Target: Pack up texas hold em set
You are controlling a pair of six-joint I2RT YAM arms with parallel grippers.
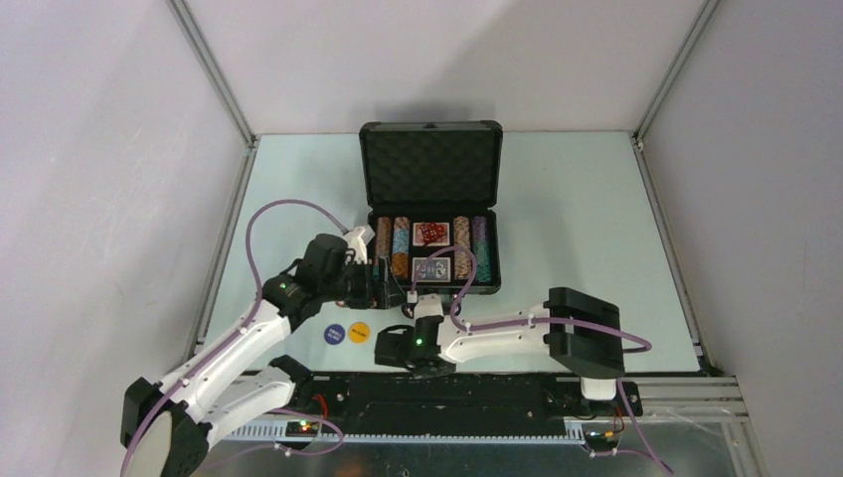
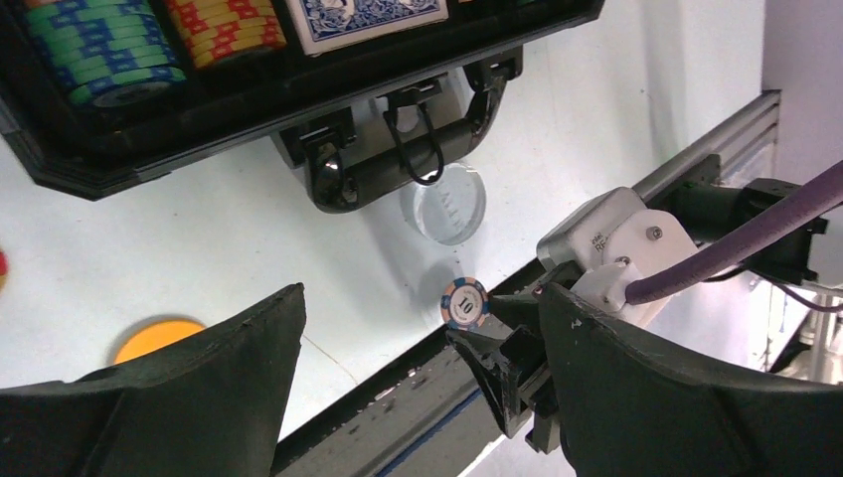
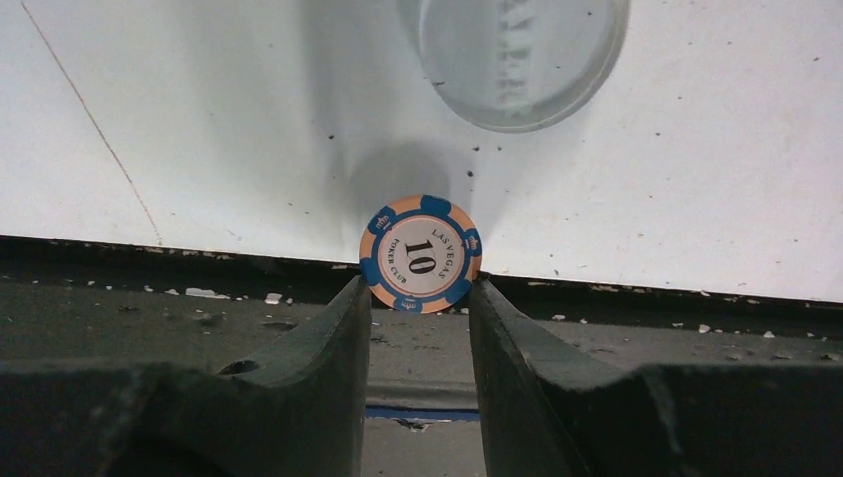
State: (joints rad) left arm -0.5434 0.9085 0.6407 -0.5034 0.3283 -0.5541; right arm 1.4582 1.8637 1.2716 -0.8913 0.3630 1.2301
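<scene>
The black case (image 1: pixel 431 164) lies open at mid-table, its tray holding rows of striped chips (image 1: pixel 401 248), a blue card deck (image 1: pixel 431 269) and red dice (image 1: pixel 430 235). My right gripper (image 3: pixel 420 288) is shut on a blue-and-orange "10" poker chip (image 3: pixel 421 253), pinching it by its rim at the fingertips. The chip lies flat in the grip over the table's near edge. My left gripper (image 2: pixel 420 298) stands open with nothing in it, just in front of the case's handle (image 2: pixel 398 164). From there the chip (image 2: pixel 465 303) shows in the other gripper's tips.
A clear round button (image 3: pixel 512 60) lies on the table between the case handle and the held chip. A blue button (image 1: pixel 335 334) and a yellow button (image 1: pixel 359 332) lie left of my right gripper (image 1: pixel 416 310). The black rail (image 3: pixel 199 298) runs along the near edge.
</scene>
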